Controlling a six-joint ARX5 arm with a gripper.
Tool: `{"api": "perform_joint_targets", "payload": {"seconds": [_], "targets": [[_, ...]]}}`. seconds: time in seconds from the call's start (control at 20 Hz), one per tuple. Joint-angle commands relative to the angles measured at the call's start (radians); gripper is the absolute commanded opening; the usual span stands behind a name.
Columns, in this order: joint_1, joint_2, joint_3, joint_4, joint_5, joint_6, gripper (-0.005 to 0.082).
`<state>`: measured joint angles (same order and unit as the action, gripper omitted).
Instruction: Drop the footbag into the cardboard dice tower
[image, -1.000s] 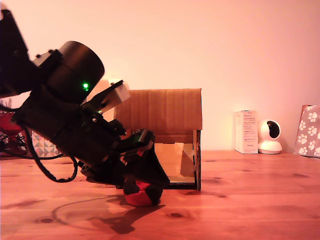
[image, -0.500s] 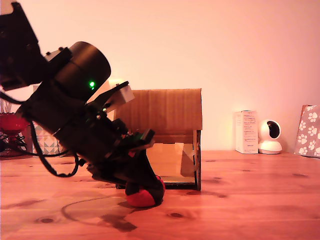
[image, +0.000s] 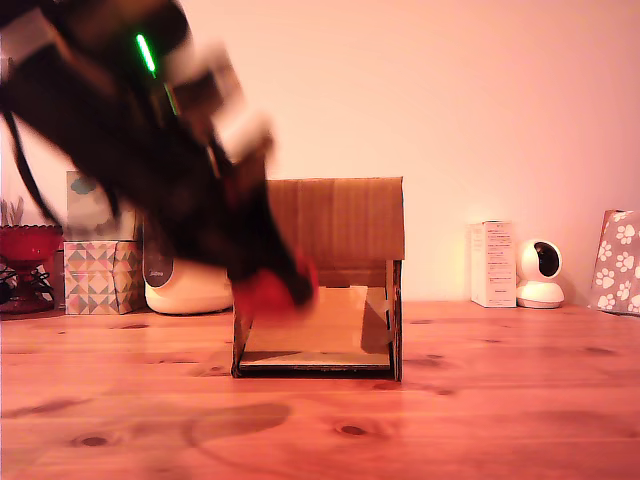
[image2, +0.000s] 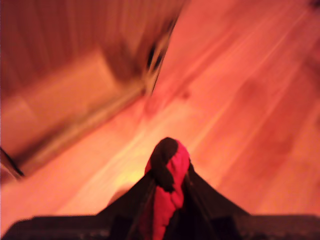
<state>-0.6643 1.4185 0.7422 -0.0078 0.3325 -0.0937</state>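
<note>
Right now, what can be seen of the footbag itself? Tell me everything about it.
The footbag is a small soft ball of red and black panels, the fabric looking squeezed into a narrow upright shape between the two dark fingers of the end effector. It is off the wooden table, carried in the air in front of the cardboard tower, near the lower opening on the exterior view's left. Only the fingers touch it. In the exterior view it is a blurred red patch; stitching cannot be made out.

Plain wall, knotty wood table — warm reddish light, bg clutter
</note>
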Motion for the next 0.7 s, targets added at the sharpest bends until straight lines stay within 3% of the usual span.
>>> {"api": "perform_joint_targets", "payload": {"seconds": [0.0,0.2,0.45,0.65], "targets": [[-0.002,-0.049,-0.003,-0.016,0.003,0.008,0.0074],[-0.002,-0.198,-0.003,-0.005,-0.003,0.018,0.0074],[-0.002,-0.245,-0.003,0.207,-0.114,0.058,0.0074],[0.004,-0.194,-0.002,0.375,-0.171,0.127,0.0074]]}}
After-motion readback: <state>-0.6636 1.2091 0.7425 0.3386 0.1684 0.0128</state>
